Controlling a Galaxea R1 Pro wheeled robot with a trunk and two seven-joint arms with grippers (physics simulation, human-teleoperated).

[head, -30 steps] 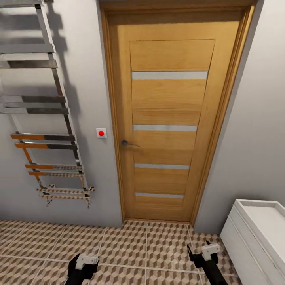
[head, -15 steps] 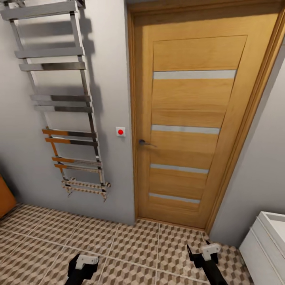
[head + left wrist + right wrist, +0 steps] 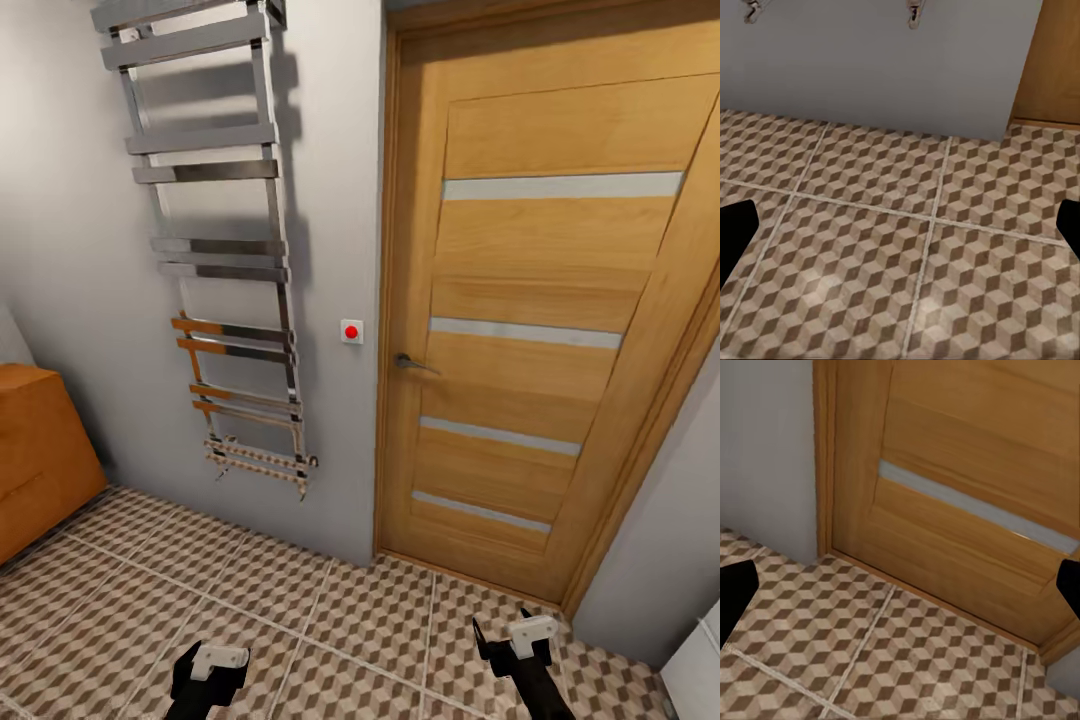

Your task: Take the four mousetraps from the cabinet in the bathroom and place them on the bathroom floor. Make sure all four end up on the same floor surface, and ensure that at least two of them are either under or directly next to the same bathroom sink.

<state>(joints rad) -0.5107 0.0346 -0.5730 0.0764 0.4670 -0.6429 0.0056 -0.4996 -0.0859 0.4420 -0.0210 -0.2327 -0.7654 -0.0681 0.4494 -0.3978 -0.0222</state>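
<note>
head view: left gripper (image 3: 208,672) and right gripper (image 3: 520,640) hang low over the bathroom floor (image 3: 330,610), each spread wide and empty. the cabinet (image 3: 40,450) stands at far left; a wooden door (image 3: 540,330) lies ahead.

The left gripper (image 3: 208,672) is seen low at the near left of the head view, and the right gripper (image 3: 522,645) at the near right, slightly farther forward. Both are held apart, pointed forward. In each wrist view, dark fingertips (image 3: 735,232) (image 3: 733,592) are spread wide, with nothing gripped between them.
</note>
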